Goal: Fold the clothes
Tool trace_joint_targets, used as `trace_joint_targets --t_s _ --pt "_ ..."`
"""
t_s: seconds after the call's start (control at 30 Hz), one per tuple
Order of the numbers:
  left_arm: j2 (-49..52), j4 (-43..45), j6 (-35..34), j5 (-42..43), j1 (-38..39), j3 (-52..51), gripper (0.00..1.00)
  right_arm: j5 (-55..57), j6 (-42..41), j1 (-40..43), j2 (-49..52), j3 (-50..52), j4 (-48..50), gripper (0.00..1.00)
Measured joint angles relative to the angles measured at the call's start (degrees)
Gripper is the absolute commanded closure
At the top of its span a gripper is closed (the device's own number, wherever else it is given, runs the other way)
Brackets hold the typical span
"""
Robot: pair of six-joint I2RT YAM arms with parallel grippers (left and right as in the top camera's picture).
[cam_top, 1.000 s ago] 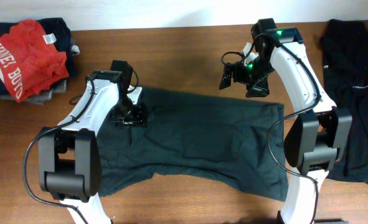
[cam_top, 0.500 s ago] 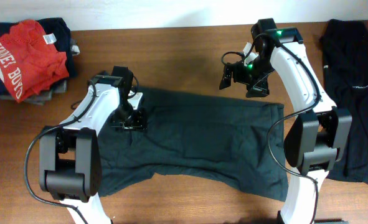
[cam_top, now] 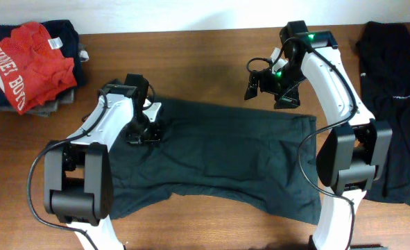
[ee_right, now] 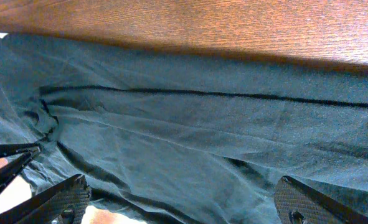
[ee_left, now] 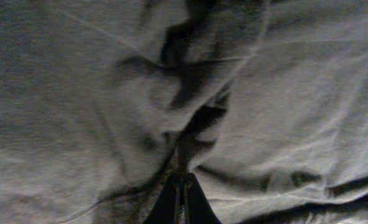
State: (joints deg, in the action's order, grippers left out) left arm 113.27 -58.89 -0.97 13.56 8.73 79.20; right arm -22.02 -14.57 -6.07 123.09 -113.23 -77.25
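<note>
A dark grey-green T-shirt (cam_top: 218,156) lies spread across the middle of the table. My left gripper (cam_top: 143,132) presses down on its upper left part. In the left wrist view the left gripper (ee_left: 181,183) is shut, with a pinched ridge of the T-shirt (ee_left: 190,118) running from its tips and wrinkles gathered around it. My right gripper (cam_top: 267,89) hovers above the shirt's far edge. In the right wrist view the right gripper (ee_right: 180,199) is open wide, the T-shirt (ee_right: 190,130) below it, nothing between its fingers (ee_right: 59,199).
A pile of clothes topped by a red shirt with white lettering (cam_top: 28,62) sits at the back left corner. A black garment (cam_top: 392,104) lies along the right side. Bare wooden table (cam_top: 191,62) shows behind the spread shirt.
My left gripper has closed on the shirt's cloth, after lowering slightly. The right arm has not moved.
</note>
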Motion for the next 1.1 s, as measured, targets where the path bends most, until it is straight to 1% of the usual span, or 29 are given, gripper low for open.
trace_joint_targets --t_s 0.17,0.2,0.23,0.27,0.3,0.43,0.47,0.53,0.6,0.67,0.77,0.8,0.83,0.87,0.93,1.03,1.07,1.1 --pt "0.0 -1.31 -0.09 2.64 2.43 -0.04 1.0 0.0 0.0 0.0 0.0 0.0 -0.02 0.01" --pt "0.0 -1.99 -0.07 2.89 3.3 -0.04 0.98 0.0 0.0 0.0 0.0 0.0 -0.02 0.01" --pt "0.0 -2.64 -0.09 3.06 4.0 -0.04 0.94 0.0 0.0 0.0 0.0 0.0 -0.02 0.01" --pt "0.0 -3.37 -0.09 3.21 4.76 -0.04 0.76 0.0 0.0 0.0 0.0 0.0 -0.02 0.01" --pt "0.0 -4.48 -0.15 3.41 5.92 -0.04 0.73 0.0 -0.02 0.0 0.0 0.0 -0.02 0.01" --pt "0.0 -5.66 -0.13 3.41 7.17 -0.04 0.66 0.0 -0.02 0.0 0.0 0.0 -0.02 0.01" --pt "0.0 -5.62 -0.13 3.17 7.17 -0.04 0.61 0.0 -0.02 0.0 0.0 0.0 -0.02 0.01" --pt "0.0 -6.12 -0.24 1.55 7.1 -0.04 0.59 0.0 0.02 0.0 0.0 0.0 -0.13 0.01" --pt "0.0 -6.82 -0.13 0.24 7.04 -0.04 0.55 0.0 0.0 0.0 0.0 0.0 -0.57 0.01" --pt "0.0 -7.78 -0.24 -1.79 7.02 0.09 0.55 0.0 0.0 0.0 0.0 0.0 -1.42 0.01" --pt "0.0 -8.9 -1.73 -5.31 6.99 1.53 0.51 0.0 -0.02 0.0 0.0 0.0 -3.26 0.01" --pt "0.0 -9.22 -2.23 -6.47 6.99 2.32 0.41 0.0 0.0 0.02 0.0 0.0 -3.56 0.01" --pt "0.0 -9.49 -2.99 -7.67 6.99 3.34 0.18 0.0 -0.07 0.02 0.0 0.0 -3.85 0.01" --pt "0.0 -9.55 -3.54 -8.74 6.99 4.35 0.0 0.0 -0.22 0.11 -0.02 0.0 -4.0 0.01" --pt "0.0 -9.42 -4.66 -10.86 6.97 6.8 0.01 0.0 -0.39 0.28 -0.26 0.0 -4.42 0.01" --pt "0.0 -5.42 -5.4 -12.61 6.64 8.57 0.01 1.18 -0.48 0.59 -2.23 0.0 -5.05 0.01" --pt "0.0 -3.82 -5.51 -12.96 6.43 8.74 0.05 2.21 -0.48 0.63 -3.08 0.0 -5.46 0.0" --pt "0.0 -1.7 -5.55 -13.18 6.08 8.76 0.16 4.24 -0.5 0.68 -4.24 0.0 -6.36 0.02"
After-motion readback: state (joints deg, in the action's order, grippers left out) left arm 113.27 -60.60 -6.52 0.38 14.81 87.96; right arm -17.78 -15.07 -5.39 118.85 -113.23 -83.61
